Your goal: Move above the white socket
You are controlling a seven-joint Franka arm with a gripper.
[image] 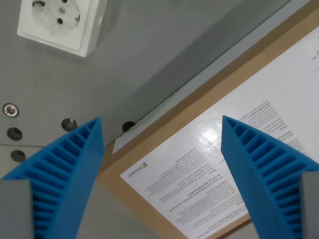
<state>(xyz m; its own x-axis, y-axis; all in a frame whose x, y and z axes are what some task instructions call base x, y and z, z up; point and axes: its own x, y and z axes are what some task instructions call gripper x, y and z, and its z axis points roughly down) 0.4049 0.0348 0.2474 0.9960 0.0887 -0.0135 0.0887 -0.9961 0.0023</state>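
- Gripper point(162, 149): blue ribbed fingers point(70, 174) spread wide apart, nothing between them.
- White socket point(60, 22) at the wrist view's top left, roughly square (no clear long axis), face up, slightly rotated, well apart from the fingers.
- Grey panel point(149, 59) with screws point(11, 110); printed sheet point(224, 164) on a brown board point(199, 99) below the fingers.

You see the white socket point(61, 22) only in part: the top edge cuts off its upper face, up and left of the hand point(162, 124). The printed sheet point(234, 149) runs out past the right edge, its small text unreadable, and the right blue finger point(259, 169) hides part of it. Both fingers are cropped at the bottom edge.
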